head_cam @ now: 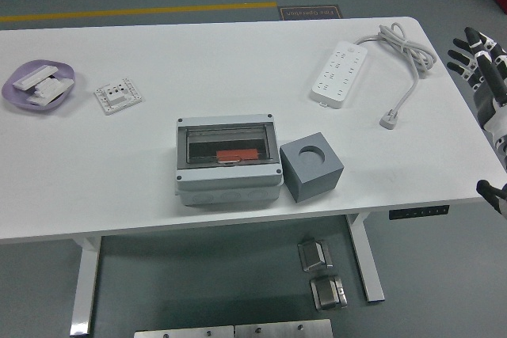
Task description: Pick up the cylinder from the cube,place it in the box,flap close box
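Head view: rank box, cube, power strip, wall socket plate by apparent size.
1. box
2. cube and power strip: too close to rank; the strip lies farther from the camera.
3. wall socket plate

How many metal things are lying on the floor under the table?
2. One metal piece lies beside the right table leg, and the other metal piece sits just below it, nearer the camera. More could be hidden behind the tabletop.

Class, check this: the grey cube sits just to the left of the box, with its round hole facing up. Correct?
Not quite. The head view shows the cube just to the right of the box, not the left. Its round hole does face up.
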